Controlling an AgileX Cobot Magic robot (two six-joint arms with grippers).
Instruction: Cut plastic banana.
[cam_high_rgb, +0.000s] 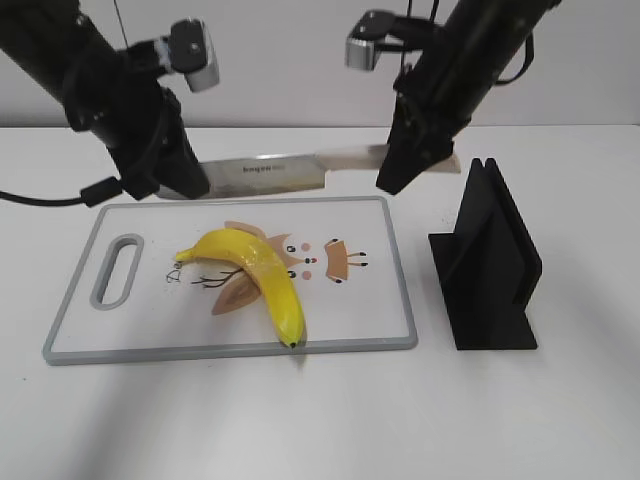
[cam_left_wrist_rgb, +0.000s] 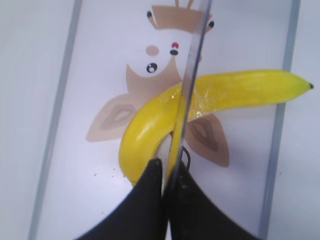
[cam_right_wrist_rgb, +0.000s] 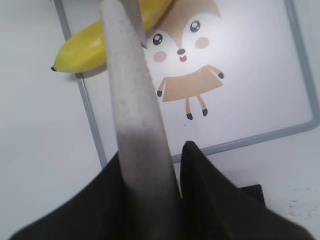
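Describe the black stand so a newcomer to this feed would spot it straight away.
Start at the white cutting board with the grey rim, where the yellow banana lies. Look just off its right edge, on the bare table: the black stand sits there. It is the only matte black, upright, slotted thing on the tabletop, and nothing sits in it.

A white cutting board (cam_high_rgb: 380, 290) with grey rim and a cartoon fox print (cam_high_rgb: 335, 260) lies on the white table (cam_high_rgb: 300, 420). A black knife stand (cam_high_rgb: 490, 265) (empty slot) stands just beside its right edge.
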